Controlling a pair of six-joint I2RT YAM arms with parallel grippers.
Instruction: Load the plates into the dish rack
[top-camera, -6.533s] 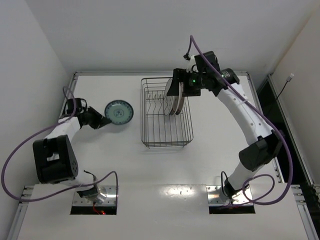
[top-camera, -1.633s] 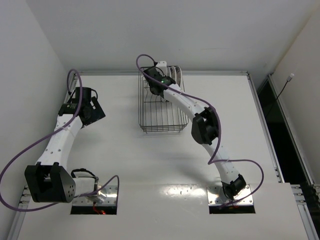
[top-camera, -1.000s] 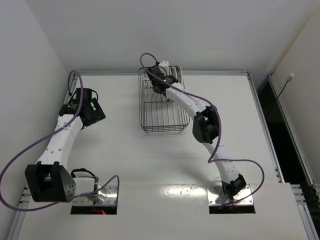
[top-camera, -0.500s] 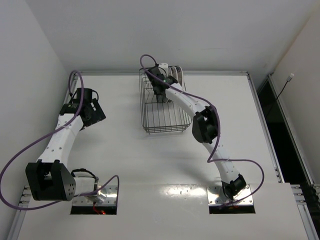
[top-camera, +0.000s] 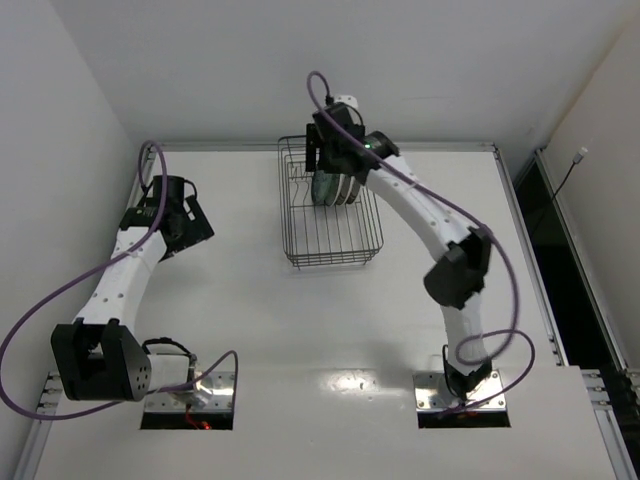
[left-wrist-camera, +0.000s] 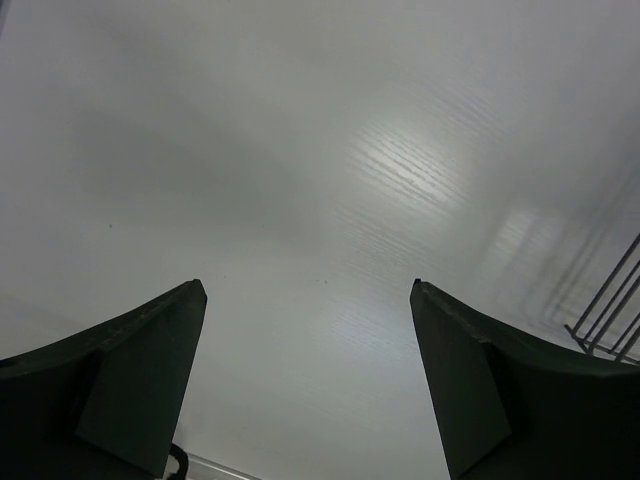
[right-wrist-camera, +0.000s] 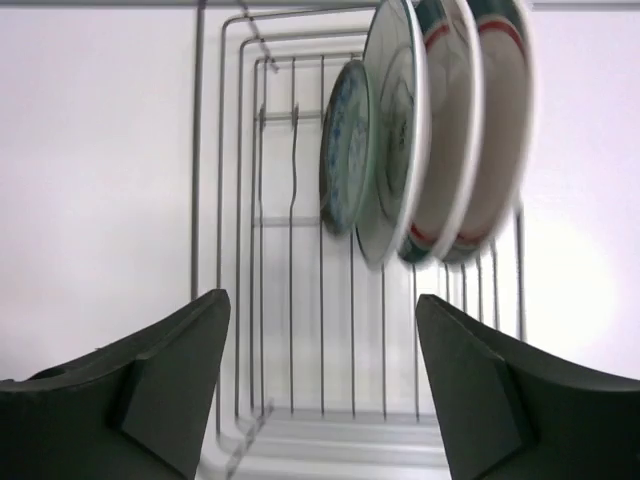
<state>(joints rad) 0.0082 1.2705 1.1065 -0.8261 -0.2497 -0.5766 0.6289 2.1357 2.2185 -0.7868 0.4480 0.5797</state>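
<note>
left gripper (left-wrist-camera: 305, 290): jaws wide apart, empty, over bare table (left-wrist-camera: 300, 150)
right gripper (right-wrist-camera: 322, 298): spread too, gripping nothing, just short of the plates (right-wrist-camera: 445, 130)
plates: all four upright, side by side in the dish rack (top-camera: 330, 235)
dish rack: far-middle of the table

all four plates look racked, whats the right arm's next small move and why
Probably ease the right gripper straight back, away from the dish rack. Its jaws stand open with nothing between them, and the four plates stand upright in the rack, so nothing seems left to place. The left gripper is open and empty over the table.
</note>
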